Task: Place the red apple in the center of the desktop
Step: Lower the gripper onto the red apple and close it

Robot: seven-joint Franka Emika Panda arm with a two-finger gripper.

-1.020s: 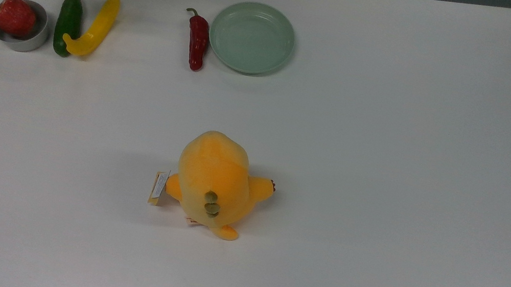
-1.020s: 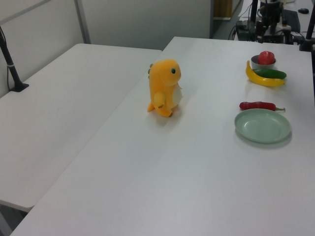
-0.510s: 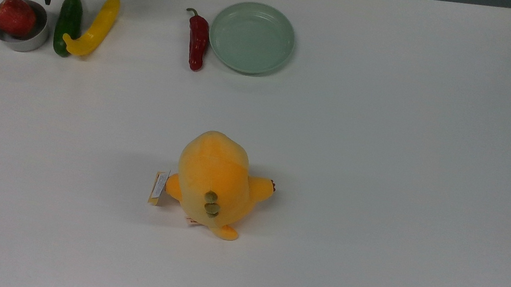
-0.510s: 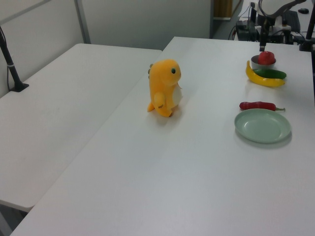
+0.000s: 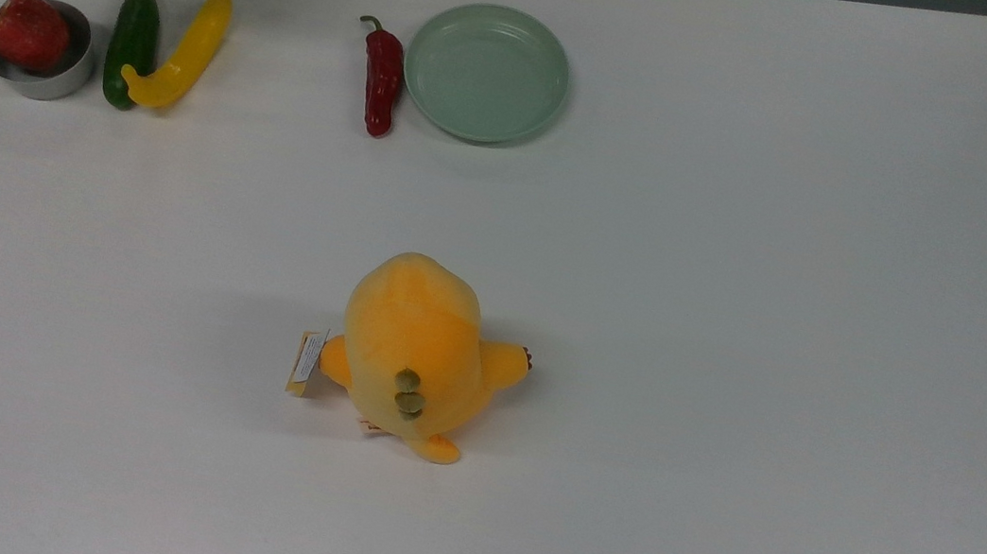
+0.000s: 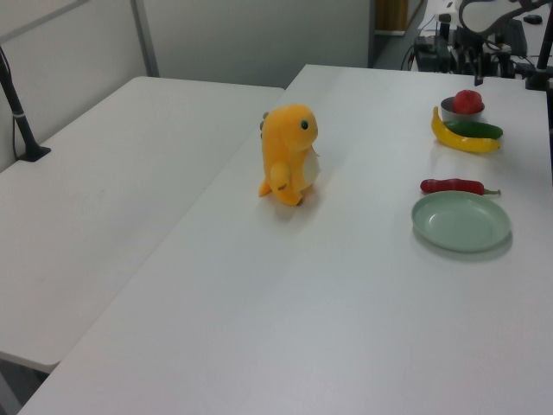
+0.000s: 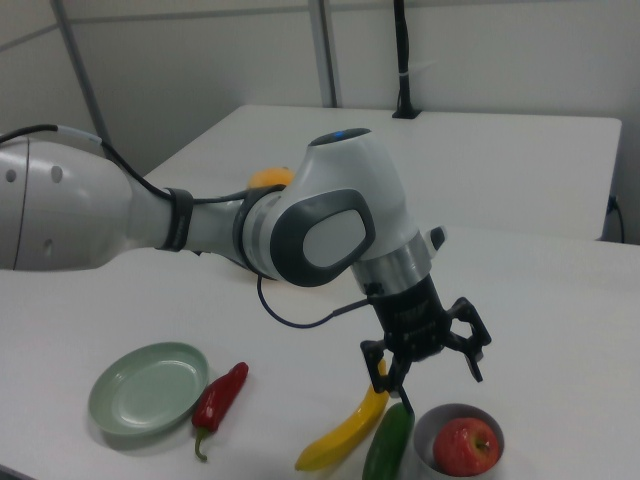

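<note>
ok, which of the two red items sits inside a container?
The red apple, in the metal bowl. The red chili lies bare on the desktop, beside the green plate.

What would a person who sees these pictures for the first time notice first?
Probably the orange plush toy, which stands alone near the middle of the white desktop. Next, the row along the top view's upper edge: the red apple in a small metal bowl, a cucumber, a yellow banana, a red chili and a green plate. The open gripper hangs above the apple.
</note>
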